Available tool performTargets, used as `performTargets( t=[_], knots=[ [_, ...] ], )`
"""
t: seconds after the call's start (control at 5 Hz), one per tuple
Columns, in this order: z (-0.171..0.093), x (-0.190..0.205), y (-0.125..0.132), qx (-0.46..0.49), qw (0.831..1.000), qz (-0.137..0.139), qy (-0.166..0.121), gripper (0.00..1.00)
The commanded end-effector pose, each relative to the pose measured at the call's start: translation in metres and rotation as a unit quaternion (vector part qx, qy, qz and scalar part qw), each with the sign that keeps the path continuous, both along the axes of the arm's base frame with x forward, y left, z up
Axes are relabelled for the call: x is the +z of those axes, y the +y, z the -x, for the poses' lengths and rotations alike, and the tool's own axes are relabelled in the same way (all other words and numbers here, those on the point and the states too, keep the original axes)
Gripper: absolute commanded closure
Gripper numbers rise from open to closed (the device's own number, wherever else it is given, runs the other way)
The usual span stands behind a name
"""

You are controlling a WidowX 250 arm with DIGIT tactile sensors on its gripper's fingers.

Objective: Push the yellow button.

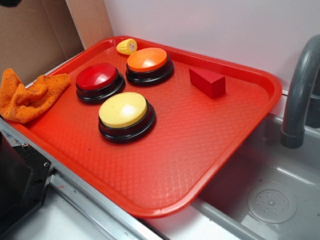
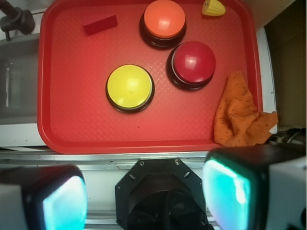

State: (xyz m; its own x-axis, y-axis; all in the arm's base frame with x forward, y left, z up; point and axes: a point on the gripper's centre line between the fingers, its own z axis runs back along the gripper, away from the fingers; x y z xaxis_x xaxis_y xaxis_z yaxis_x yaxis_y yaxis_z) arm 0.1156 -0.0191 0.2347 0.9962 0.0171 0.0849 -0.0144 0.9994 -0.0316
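We hover high above the tray (image 2: 62, 134), our gripper (image 2: 144, 196) back over its near edge with jaws spread wide and holding nothing. The yellow button (image 2: 129, 87) sits toward the tray's front, nearest us, only a little apart from the red button (image 2: 194, 62) and the orange button (image 2: 164, 19) behind it. Bare tray lies all around it, so we judge a straight descent is clear; the cloth (image 2: 237, 117) drapes the side rim, out of the way.

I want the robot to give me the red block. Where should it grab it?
Probably across the two long flat sides of the red block, coming straight down from above. It lies alone on the red tray, clear of the orange button, so the open gripper has room to straddle it.
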Motion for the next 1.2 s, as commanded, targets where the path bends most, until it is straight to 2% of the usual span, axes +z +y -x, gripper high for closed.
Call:
performTargets(
  t=[0.0, 0.2, 0.4, 0.6, 0.8, 1.0],
  knots=[
    [0.000, 0.000, 0.000, 0.000, 1.000, 0.000, 0.000, 0.00],
    [-0.040, -0.050, -0.001, -0.063, 0.997, 0.037, 0.010, 0.00],
    [-0.068, -0.100, -0.001, -0.081, 0.997, -0.002, 0.019, 0.00],
    [-0.090, -0.150, -0.004, -0.103, 0.995, -0.007, 0.012, 0.00],
    [-0.102, -0.172, -0.012, -0.115, 0.993, -0.005, 0.004, 0.00],
    [-0.115, -0.188, -0.022, -0.126, 0.991, -0.032, 0.013, 0.00]
  ],
)
